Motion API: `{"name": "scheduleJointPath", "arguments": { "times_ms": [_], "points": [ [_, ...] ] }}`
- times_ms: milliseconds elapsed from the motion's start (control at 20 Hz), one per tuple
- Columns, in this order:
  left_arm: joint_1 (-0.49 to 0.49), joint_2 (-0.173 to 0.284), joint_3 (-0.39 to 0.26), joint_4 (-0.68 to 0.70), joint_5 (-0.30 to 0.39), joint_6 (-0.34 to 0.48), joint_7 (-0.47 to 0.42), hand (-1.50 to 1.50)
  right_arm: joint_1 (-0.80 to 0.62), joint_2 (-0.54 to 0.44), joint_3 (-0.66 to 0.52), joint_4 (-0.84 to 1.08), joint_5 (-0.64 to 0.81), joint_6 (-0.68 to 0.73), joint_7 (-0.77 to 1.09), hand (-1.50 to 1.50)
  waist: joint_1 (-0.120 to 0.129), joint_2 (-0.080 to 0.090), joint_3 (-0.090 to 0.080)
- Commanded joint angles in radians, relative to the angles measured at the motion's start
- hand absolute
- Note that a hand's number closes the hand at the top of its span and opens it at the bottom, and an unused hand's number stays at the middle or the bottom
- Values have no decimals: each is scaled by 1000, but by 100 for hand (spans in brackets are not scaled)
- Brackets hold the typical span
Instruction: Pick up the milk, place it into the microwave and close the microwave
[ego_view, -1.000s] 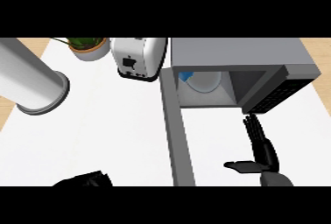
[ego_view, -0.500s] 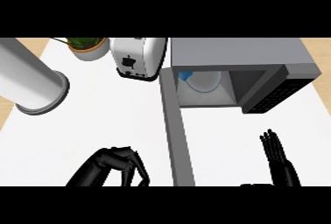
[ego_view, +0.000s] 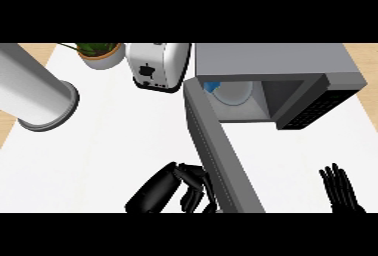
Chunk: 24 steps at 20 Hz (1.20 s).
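Observation:
The grey microwave (ego_view: 273, 60) stands at the back right with its door (ego_view: 221, 150) swung out toward me, angled a little rightward. Inside the cavity sits the milk (ego_view: 230, 92), a blue object at the left beside the round plate. My left hand (ego_view: 168, 187) is at the door's outer left face near its free end, fingers curled and touching the door, holding nothing. At the lower right edge my right hand (ego_view: 341, 192) rests with straight fingers pointing up, apart from the microwave.
A white toaster (ego_view: 156, 65) stands just left of the microwave. A potted plant (ego_view: 100, 52) sits at the back left. A large grey cylinder (ego_view: 33, 95) lies along the left side. The counter's wooden edge shows at far left.
My left hand rose from the lower edge to the door's left face. The door's free end swung slightly right. The right hand drew back down to the lower right.

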Motion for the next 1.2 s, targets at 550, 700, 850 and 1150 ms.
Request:
{"name": "scheduleJointPath", "arguments": {
  "times_ms": [550,700,850,1150],
  "points": [
    [-450,-11,-389,456,235,450,45,150,138,-66,87,-376,-162,181,48,-150,-73,8,0],
    [-525,-11,-390,535,313,510,28,150,113,-66,97,-413,-194,168,74,-150,-100,16,0],
    [-548,-11,-394,542,389,605,-25,150,136,-89,122,-464,-221,192,107,-150,-131,20,-2],
    [-627,-11,-310,608,516,667,-164,-150,117,-112,141,-559,-253,161,181,-150,-176,39,-6]
  ]
}}
